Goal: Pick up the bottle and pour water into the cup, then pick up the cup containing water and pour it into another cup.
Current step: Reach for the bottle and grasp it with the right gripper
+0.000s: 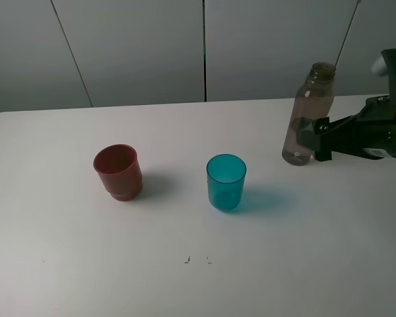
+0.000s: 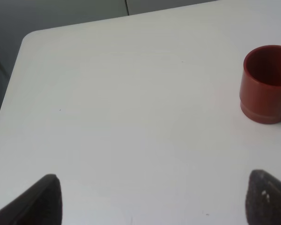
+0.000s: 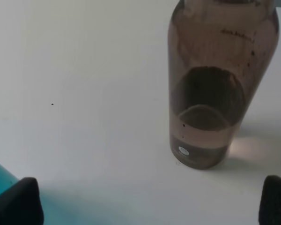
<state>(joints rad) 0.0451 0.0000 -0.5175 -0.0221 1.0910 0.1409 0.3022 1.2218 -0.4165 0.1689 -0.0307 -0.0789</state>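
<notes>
Smoky grey-brown, the bottle [image 1: 309,115] is seen upright on the surface [image 1: 185,284], behind the teal cup [image 1: 226,181] toward the right arm. The right claw [image 1: 315,140] is spread wide, empty, just beside the bottle. If pushed off-centre, the bottle could be tipped and water spilled.

White table [image 1: 185,290]: red-brown cup [image 1: 118,172] left, teal cup [image 1: 226,181] centre and slightly nearer, uncapped smoky bottle [image 1: 308,115] upright far right. All apart. Tiny dark specks [image 1: 187,259] near front.
</notes>
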